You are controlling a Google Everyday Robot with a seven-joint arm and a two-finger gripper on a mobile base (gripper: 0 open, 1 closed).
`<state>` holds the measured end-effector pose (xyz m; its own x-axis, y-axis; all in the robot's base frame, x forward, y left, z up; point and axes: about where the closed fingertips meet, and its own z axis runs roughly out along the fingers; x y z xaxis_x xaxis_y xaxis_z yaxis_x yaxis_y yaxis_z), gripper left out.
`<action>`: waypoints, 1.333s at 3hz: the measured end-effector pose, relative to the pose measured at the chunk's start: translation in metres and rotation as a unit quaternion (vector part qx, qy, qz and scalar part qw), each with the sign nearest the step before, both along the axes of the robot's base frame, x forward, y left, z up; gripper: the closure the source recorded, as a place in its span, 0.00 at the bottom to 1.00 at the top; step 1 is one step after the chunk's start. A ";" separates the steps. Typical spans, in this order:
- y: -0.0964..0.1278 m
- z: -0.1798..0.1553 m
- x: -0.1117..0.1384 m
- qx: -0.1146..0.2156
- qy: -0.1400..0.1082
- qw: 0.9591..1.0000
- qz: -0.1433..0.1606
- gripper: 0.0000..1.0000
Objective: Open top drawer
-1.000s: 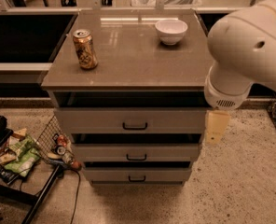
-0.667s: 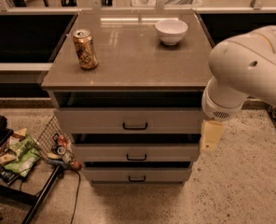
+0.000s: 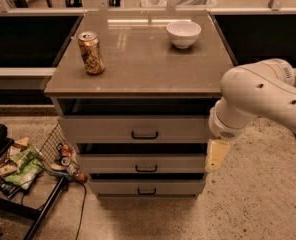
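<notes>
Top drawer [image 3: 103,129] looks barely out, handle [image 3: 144,134] ungrasped, gripper [image 3: 216,155] hangs beside cabinet [image 3: 138,76] right edge, grip state unreadable, whole pull left.

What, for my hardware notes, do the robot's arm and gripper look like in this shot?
The arm is a bulky, smooth white shell with rounded joints and a few small dark dots. Its wrist ends in a ringed collar with a grey grille patch. The gripper, beside the right edge of the cabinet, is a pale cream, flat blocky piece. No cables or markings show.
</notes>
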<state>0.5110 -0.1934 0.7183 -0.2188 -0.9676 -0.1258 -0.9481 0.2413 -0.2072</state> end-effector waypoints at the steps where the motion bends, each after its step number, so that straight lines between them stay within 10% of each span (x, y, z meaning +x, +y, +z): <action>1: 0.007 -0.015 0.013 0.007 0.004 1.000 0.012 0.00; 4: 0.028 -0.051 0.063 0.024 0.031 0.999 0.033 0.00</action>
<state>0.5740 -0.1653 0.6673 -0.1626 -0.9734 -0.1612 -0.9729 0.1853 -0.1381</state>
